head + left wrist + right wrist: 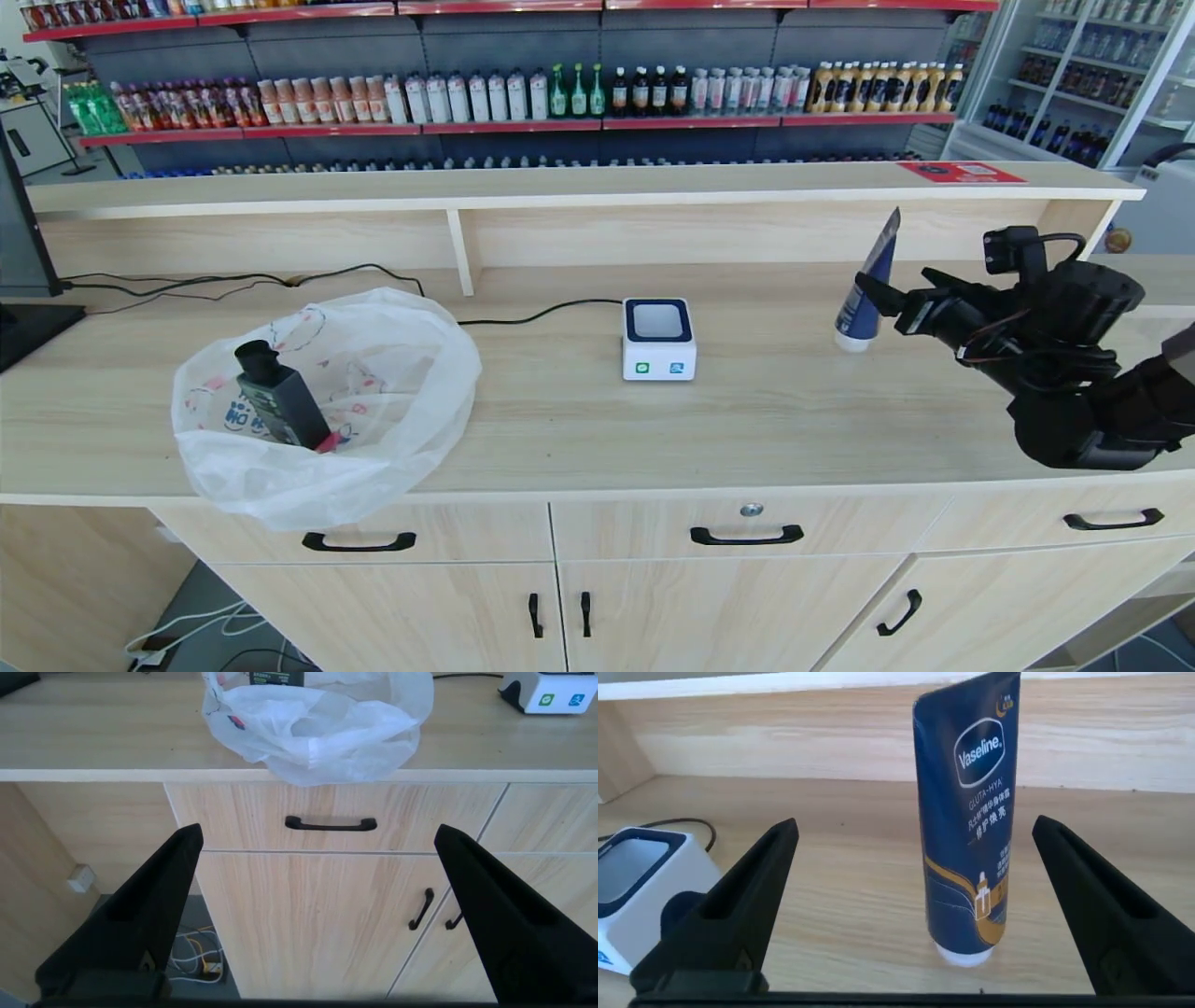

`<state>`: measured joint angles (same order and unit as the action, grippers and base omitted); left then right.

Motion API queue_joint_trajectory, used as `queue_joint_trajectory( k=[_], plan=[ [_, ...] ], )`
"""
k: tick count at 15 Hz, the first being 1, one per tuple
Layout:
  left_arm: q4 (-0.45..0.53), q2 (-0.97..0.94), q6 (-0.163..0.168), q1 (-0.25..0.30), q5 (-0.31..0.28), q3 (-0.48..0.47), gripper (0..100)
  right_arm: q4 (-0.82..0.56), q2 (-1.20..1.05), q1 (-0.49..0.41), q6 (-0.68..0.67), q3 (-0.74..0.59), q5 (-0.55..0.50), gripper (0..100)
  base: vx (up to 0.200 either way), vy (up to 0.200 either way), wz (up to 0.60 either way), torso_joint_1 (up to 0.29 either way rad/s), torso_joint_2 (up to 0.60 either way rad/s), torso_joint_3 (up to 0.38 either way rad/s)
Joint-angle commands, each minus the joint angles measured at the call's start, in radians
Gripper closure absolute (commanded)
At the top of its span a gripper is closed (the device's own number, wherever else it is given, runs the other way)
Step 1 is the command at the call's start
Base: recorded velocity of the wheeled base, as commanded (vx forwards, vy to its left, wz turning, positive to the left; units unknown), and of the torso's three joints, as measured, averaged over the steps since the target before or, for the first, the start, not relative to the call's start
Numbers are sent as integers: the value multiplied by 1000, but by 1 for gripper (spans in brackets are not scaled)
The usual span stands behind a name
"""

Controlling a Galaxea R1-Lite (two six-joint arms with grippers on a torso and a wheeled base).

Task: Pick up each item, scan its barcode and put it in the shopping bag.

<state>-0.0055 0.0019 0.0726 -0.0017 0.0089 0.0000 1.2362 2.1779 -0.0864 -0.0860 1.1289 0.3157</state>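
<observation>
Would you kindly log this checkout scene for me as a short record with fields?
bag: open, on the left of the counter, with a dark bottle inside
scanner: mid-counter, nothing over it
tube: stands cap-down on the counter, to the scanner's right
right end effector: open, fingers still short of the tube, not closed on it
left end effector: open, low in front of the drawer under the bag
left to do: scan the tube, then put it in the bag
</observation>
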Motion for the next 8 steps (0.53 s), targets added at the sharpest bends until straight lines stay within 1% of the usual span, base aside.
queue_joint_trajectory(
  k=[1, 2, 3, 4, 5, 8],
  plan=[
    [-1, 0, 1, 0, 0, 0, 0, 2, 68, 13, -3, 23, -12, 0, 0, 0, 0, 0, 0, 0],
    [-1, 0, 1, 0, 0, 0, 0, -11, 82, 13, -12, 49, -61, 0, 0, 0, 0, 0, 0, 0],
    [-1, 0, 1, 0, 0, 0, 0, -30, 97, 16, -47, 86, -86, 0, 0, 0, 0, 0, 0, 0],
    [-1, 0, 1, 0, 0, 0, 0, -37, 122, 33, -77, 135, -89, 0, 0, 0, 0, 0, 0, 0],
    [-1, 0, 1, 0, 0, 0, 0, -44, 148, 34, -78, 173, -90, 0, 0, 0, 0, 0, 0, 0],
    [-1, 0, 3, 0, 0, 0, 0, -60, 207, 33, -78, 247, -101, 0, 0, 0, 0, 0, 0, 0]
  ],
)
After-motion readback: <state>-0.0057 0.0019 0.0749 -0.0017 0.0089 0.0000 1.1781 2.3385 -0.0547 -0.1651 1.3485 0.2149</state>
